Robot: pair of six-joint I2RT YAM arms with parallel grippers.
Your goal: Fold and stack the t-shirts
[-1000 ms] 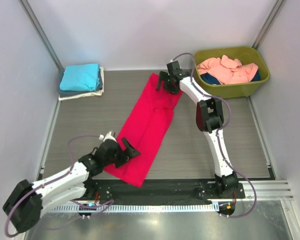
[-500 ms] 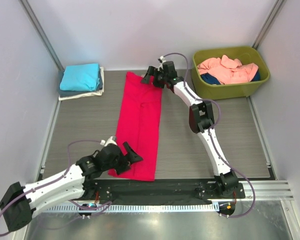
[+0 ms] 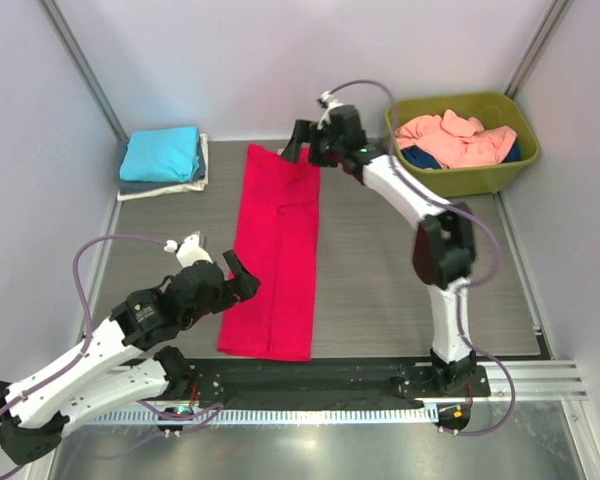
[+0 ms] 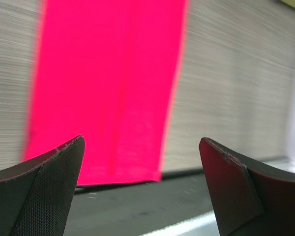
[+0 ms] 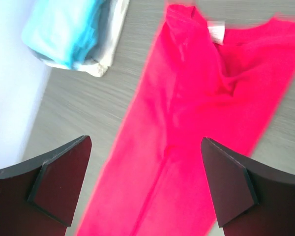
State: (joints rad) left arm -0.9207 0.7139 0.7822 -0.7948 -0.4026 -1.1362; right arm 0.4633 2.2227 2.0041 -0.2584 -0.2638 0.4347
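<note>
My left gripper (image 4: 141,141) hovers wide open and empty over the hem end of the crimson t-shirt (image 3: 276,255), at 7 o'clock on the bench (image 3: 380,290). My right gripper (image 5: 145,141), equally spread and empty, hangs above the collar at 12. This one shirt lies as a long strip down the middle. It looks light, limp and likely to slide, so I would pinch its end corners. A stack (image 3: 162,160) of three folded t-shirts sits at 10. One tub (image 3: 460,183) at 2 holds at least two more.
</note>
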